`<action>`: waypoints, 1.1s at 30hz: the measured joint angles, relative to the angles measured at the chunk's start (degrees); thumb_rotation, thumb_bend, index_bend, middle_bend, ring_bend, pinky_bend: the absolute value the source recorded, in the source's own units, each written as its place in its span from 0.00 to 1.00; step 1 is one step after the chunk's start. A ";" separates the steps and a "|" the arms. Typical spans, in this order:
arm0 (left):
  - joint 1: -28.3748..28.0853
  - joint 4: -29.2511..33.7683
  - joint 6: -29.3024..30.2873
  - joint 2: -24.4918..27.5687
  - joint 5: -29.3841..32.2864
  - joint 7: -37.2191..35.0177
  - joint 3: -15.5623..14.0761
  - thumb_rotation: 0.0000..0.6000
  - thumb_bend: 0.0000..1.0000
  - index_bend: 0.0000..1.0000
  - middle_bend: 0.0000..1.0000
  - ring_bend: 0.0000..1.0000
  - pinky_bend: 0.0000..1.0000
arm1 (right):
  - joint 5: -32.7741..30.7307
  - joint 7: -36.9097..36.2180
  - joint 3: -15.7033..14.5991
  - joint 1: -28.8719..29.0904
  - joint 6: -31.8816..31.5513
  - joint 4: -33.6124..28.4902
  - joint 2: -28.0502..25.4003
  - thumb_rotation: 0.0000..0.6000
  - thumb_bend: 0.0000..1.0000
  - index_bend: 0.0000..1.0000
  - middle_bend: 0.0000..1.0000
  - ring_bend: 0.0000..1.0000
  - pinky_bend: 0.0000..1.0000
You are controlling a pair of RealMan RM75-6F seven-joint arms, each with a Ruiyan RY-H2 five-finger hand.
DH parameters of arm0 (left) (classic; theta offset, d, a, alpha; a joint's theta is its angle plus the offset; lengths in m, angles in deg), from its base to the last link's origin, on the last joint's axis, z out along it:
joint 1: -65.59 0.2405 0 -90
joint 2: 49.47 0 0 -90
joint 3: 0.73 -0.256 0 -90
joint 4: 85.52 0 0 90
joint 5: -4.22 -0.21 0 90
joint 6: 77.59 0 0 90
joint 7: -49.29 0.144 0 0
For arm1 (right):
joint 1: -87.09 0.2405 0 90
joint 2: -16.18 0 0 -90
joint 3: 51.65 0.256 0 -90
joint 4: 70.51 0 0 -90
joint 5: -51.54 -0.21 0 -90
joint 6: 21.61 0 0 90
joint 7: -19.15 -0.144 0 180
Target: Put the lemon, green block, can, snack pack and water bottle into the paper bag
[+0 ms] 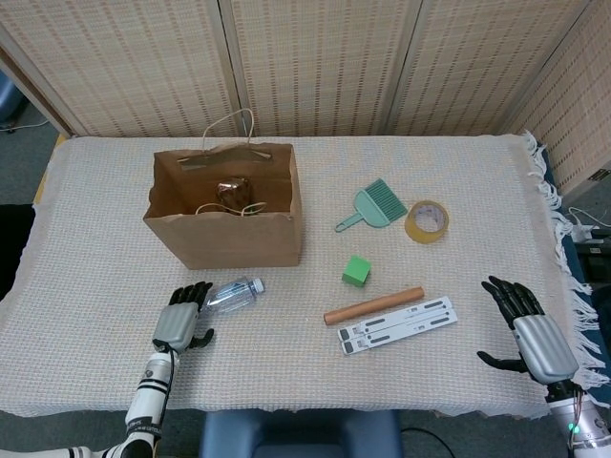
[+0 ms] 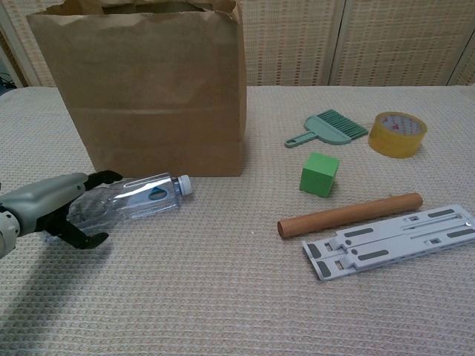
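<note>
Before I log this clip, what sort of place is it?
Probably a staged lab or office tabletop, not a home: a table under a woven cloth, rattan folding screens as backdrop, and loose test props such as a paper bag and tape roll.

1. A small green brush (image 1: 374,205) lay right of centre, with a yellow tape roll (image 1: 427,220) just beside it.
2. A brown tube (image 1: 373,305) lay nearer the front edge.
3. A grey slotted rail (image 1: 397,325) lay alongside the tube.
4. A woven cloth (image 1: 477,172) covered the table.
</note>
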 measured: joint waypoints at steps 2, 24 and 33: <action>-0.71 -0.78 -0.14 -0.11 1.28 2.00 0.11 1.00 0.38 0.00 0.00 0.00 0.03 | -0.01 -0.12 0.01 0.00 -0.01 -0.03 -0.05 1.00 0.02 0.00 0.00 0.00 0.00; 4.33 7.81 8.97 23.77 1.72 3.83 -1.58 1.00 0.66 0.67 0.66 0.63 0.75 | -0.26 -0.40 0.11 -0.03 0.05 -0.21 -0.04 1.00 0.03 0.00 0.00 0.00 0.00; 8.95 5.15 8.90 32.55 6.03 -11.98 3.17 1.00 0.66 0.67 0.66 0.63 0.75 | -0.34 0.46 0.13 -0.05 0.10 -0.13 0.33 1.00 0.03 0.00 0.00 0.00 0.00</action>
